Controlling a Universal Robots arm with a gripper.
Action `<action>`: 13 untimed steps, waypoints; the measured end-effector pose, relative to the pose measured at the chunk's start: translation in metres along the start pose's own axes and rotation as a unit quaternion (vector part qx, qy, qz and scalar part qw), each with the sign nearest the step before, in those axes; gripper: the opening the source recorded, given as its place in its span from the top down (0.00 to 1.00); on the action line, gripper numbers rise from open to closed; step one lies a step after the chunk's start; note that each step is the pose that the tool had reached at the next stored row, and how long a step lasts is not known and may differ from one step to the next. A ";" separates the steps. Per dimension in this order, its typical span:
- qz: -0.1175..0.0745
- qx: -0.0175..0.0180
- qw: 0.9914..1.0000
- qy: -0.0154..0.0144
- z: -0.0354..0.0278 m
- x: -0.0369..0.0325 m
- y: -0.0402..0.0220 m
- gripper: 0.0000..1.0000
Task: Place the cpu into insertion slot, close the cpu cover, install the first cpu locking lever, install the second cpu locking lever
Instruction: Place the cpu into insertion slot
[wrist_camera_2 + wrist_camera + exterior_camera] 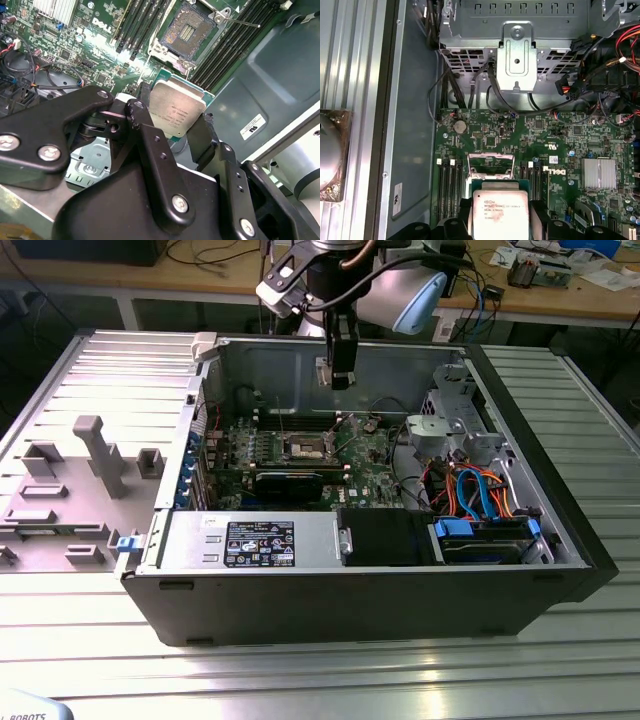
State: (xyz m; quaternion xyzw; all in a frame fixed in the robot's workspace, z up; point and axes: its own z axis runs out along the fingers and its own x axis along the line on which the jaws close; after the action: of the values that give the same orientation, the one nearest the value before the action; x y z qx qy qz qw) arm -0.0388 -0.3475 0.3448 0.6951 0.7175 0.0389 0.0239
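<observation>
Gripper (340, 378) hangs above the motherboard (372, 455), toward the far wall of the case (300, 610), in the exterior view. Second wrist view: I see its fingers (201, 140) pinching the cpu (177, 112), held off the bare socket (187, 31). First wrist view: cpu cover (491, 167) just beyond the cpu.

cpu (177, 114): silver-topped square, pinched in claw (172, 125), aloft. cpu cover (491, 158): raised open.

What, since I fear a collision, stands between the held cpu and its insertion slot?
Nothing visible does. The cpu, clamped in the gripper, hangs in the air apart from the insertion slot, whose contacts lie bare. The cpu cover seems swung up off it.
</observation>
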 end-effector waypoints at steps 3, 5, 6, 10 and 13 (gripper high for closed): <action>0.000 0.000 1.000 0.000 0.0014 0.0000 -0.0002 0.46; 0.000 0.000 1.000 0.000 0.0025 0.0000 -0.0009 0.46; 0.000 0.000 1.000 0.000 0.0034 0.0000 -0.0014 0.46; 0.000 0.000 1.000 0.000 0.0049 -0.0001 -0.0021 0.46; 0.000 0.000 1.000 0.000 0.0049 0.0000 -0.0023 0.46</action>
State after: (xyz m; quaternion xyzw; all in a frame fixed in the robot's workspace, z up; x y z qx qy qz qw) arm -0.0407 -0.3474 0.3397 0.6950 0.7175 0.0390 0.0239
